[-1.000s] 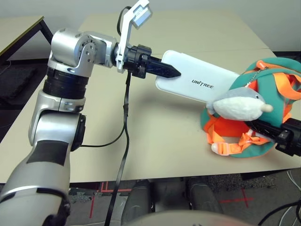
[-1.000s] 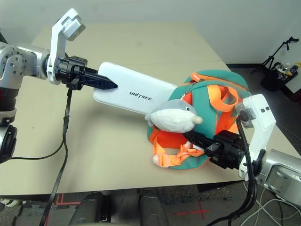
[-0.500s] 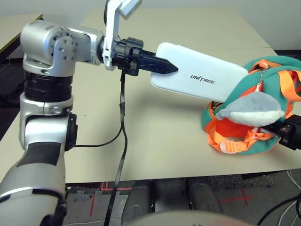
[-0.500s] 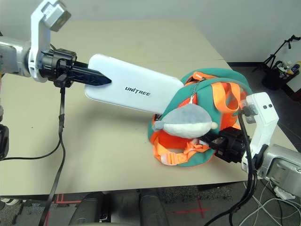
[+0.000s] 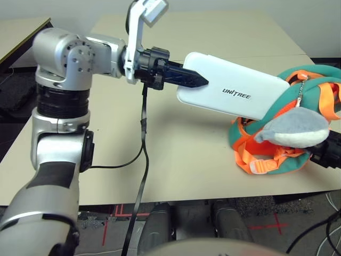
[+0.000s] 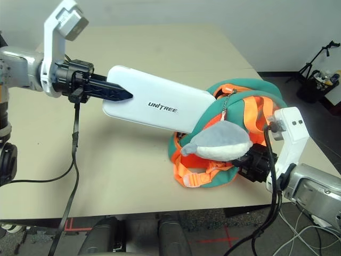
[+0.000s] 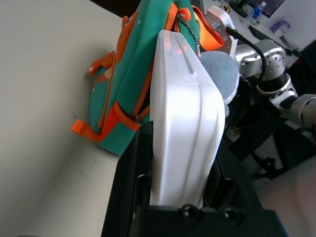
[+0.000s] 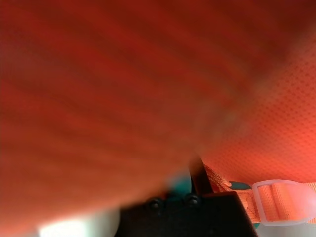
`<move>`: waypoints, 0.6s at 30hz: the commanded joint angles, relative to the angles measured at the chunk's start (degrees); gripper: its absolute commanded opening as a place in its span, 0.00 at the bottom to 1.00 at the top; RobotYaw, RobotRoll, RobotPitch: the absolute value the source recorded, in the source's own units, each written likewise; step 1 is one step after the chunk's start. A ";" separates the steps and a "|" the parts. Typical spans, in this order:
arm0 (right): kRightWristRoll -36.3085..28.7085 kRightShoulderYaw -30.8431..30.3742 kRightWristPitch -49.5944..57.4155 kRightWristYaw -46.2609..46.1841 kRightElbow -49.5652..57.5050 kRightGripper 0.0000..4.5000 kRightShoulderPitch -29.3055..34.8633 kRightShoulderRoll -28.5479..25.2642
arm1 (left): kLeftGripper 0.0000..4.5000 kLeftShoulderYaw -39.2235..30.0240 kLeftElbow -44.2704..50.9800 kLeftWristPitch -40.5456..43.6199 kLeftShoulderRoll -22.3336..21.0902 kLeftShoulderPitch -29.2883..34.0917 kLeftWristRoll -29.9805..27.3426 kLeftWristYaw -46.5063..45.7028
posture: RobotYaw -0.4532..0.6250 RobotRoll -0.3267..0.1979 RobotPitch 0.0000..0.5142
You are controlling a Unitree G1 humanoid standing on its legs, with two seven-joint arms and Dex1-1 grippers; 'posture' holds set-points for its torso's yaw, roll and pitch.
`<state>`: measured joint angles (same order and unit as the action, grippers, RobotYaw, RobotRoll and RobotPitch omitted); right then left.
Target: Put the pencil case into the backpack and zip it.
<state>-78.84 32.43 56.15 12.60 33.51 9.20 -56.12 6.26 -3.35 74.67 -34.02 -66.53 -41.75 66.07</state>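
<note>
Head views: left gripper [image 5: 198,81] clamped on the near end of the pencil case [image 5: 234,93], carried clear of the table [image 5: 176,154]; the case's far end reaches the backpack [image 6: 234,176], held slanted, presumably to slide into the opening. Whether that end is inside cannot be told; the backpack's green front panel covers the spot. Right gripper [image 6: 250,162] pressed against the backpack's near side, apparently bracing it; fingertips hidden, closed by all signs. Left wrist view: case edge-on between both fingers [image 7: 131,173], backpack beyond its tip. Right wrist view: orange fabric up close, strap buckle [image 8: 279,200] beside the gripper.
</note>
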 commanded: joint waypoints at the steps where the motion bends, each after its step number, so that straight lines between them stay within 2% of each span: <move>1: 0.33 -2.28 -0.93 -0.50 1.58 0.03 -1.56 1.40 | 0.31 3.85 -2.25 -5.83 1.15 -0.32 2.93 1.13 | 0.25 0.62 0.10; 7: 0.68 -4.44 -1.76 -2.49 3.42 0.03 -2.45 4.47 | 0.31 5.17 -6.96 -11.23 1.78 -2.49 6.37 1.97 | 0.24 0.62 0.12; 13: 1.86 -6.47 -3.03 -4.10 4.91 0.03 -2.06 7.10 | 0.31 7.48 -7.42 -14.03 1.79 -3.17 8.14 4.67 | 0.23 0.62 0.14; 18: 2.36 -7.64 -3.61 -4.77 5.21 0.03 -2.60 8.14 | 0.31 11.22 -7.80 -15.39 4.43 -2.82 10.20 5.83 | 0.22 0.62 0.14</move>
<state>-76.47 26.63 52.49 7.91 37.52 6.90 -48.35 15.34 -11.29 60.29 -30.47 -68.91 -32.25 70.35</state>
